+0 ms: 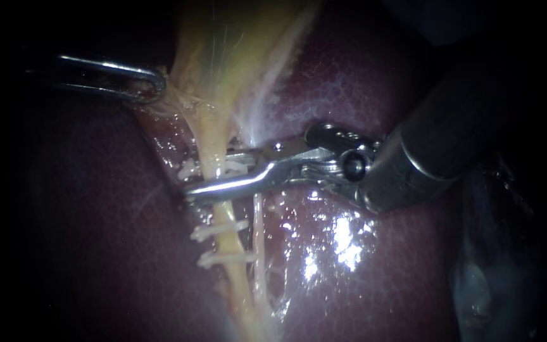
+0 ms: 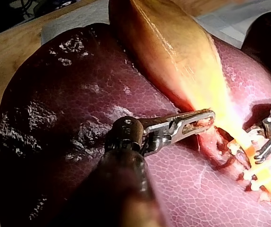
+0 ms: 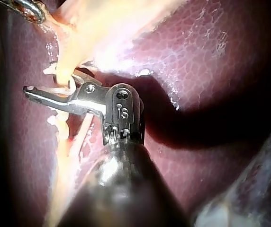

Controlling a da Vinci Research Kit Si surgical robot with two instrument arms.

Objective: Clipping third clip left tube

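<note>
We find the right instrument's [image 1: 205,174] jaws mid-frame, part-open astride the left tube [image 1: 209,136], clip [image 1: 188,168] between. The left instrument [image 1: 153,85] clamps the gallbladder [image 1: 223,44]. Next: confirm closure, withdraw.

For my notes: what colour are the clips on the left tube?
White clips; the endoscope view shows them best.

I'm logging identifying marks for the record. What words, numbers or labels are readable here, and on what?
Hinge of the right instrument: one small stamped mark, not clear enough to quote.
Liver, gallbladder, tube, clips, left instrument: no text visible.
</note>
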